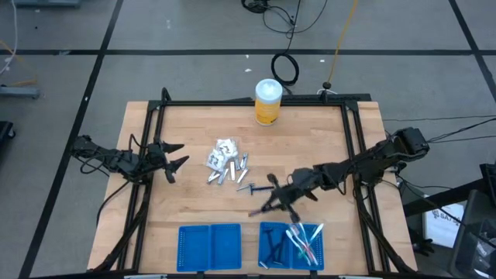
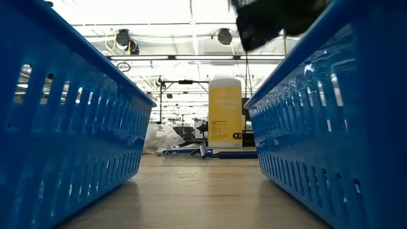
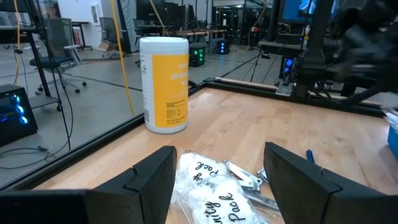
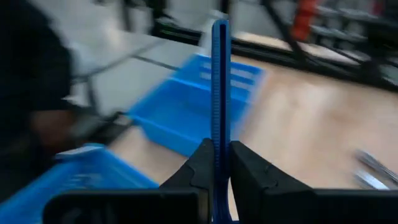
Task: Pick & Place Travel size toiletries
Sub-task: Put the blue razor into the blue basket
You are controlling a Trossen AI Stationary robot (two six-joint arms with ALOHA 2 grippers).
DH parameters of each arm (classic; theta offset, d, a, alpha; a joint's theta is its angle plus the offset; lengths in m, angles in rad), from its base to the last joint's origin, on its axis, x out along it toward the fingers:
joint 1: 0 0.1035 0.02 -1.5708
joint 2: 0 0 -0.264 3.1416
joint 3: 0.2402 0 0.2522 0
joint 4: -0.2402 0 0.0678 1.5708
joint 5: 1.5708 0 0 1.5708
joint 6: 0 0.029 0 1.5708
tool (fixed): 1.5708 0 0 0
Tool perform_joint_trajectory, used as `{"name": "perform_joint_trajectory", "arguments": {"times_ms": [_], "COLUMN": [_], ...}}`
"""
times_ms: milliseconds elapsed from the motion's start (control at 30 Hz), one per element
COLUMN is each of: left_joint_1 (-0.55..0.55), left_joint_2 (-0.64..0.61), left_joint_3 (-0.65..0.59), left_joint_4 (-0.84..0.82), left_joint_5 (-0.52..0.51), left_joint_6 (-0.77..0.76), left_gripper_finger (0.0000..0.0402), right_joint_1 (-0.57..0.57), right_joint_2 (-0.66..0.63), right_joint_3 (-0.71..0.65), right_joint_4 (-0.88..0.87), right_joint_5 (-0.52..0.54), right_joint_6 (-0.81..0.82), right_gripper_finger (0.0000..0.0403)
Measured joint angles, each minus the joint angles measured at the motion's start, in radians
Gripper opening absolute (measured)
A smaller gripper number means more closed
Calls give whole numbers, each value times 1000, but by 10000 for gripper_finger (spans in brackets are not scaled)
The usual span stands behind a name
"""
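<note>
The right hand [image 1: 273,200] hangs above the counter [image 1: 194,205] with its fingers pinched on a slim blue stick [image 4: 219,93] — the right-hand blue tray [image 1: 291,246], already holding dark sticks and clear-wrapped brushes [image 1: 306,239], lies just beyond it toward the counter's near edge. The left hand [image 1: 177,159] waits at the counter's left side, fingers spread wide and holding nothing, with the heap of white packets [image 1: 223,151] and silver nail clippers just ahead of its fingertips — the yellow canister [image 1: 268,101] well past them.
</note>
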State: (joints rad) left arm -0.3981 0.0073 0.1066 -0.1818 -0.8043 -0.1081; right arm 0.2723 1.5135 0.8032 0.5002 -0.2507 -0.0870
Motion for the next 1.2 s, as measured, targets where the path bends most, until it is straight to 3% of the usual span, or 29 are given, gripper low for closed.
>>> {"name": "perform_joint_trajectory", "arguments": {"times_ms": [200, 433, 633, 833, 1200], "left_joint_1": [0, 0, 0, 0, 0], "left_joint_2": [0, 0, 0, 0, 0], "left_joint_3": [0, 0, 0, 0, 0], "left_joint_4": [0, 0, 0, 0, 0], "left_joint_5": [0, 0, 0, 0, 0], "left_joint_6": [0, 0, 0, 0, 0], "left_gripper_finger": [239, 239, 239, 239, 239], "right_joint_1": [103, 172, 197, 197, 240], "right_joint_2": [0, 29, 141, 253, 264], "right_joint_3": [52, 92, 91, 135, 138], "right_joint_4": [-47, -97, -52, -35, -33], "right_joint_5": [-92, -93, -94, -172, -134], "right_joint_6": [-40, -42, -31, 0, 46], "right_gripper_finger": [21, 21, 21, 21, 23]}}
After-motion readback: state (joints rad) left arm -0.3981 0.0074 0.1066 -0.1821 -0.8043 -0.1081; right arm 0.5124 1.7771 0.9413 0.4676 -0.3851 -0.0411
